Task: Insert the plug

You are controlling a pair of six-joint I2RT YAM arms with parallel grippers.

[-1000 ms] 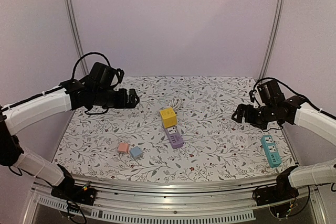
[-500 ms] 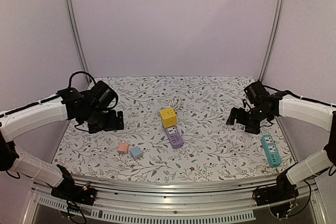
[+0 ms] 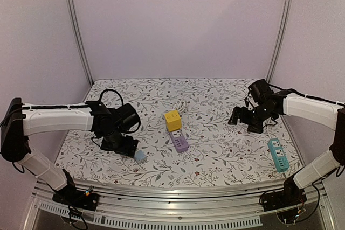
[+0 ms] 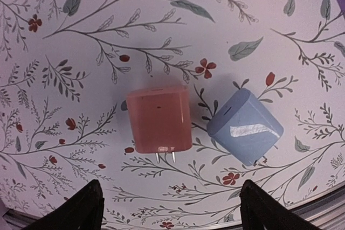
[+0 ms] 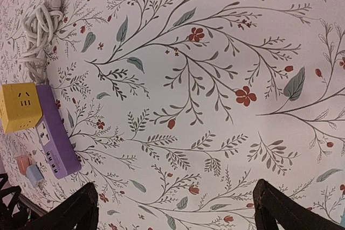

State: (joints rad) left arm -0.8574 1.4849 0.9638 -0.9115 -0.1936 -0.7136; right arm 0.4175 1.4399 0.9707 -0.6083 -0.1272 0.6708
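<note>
In the lower left of the top view, the left tool (image 4: 171, 188) hangs low over the flowered desk (image 3: 215, 152), fingers spread wide and holding nothing. Its wrist view shows the pink plug (image 4: 159, 119) lying flat at frame centre, just beyond the fingertips, prongs pointing to the bottom edge. The blue plug (image 4: 245, 126) sits just to its right, apart from it. A teal power strip (image 3: 277, 154) lies at the lower right. Near the middle, the purple power strip (image 3: 178, 141) touches a yellow socket cube (image 3: 172, 119) behind it. At the right, the right tool (image 5: 175, 187) hovers, spread and empty. A coiled white cable (image 3: 180, 106) lies farthest back.
</note>
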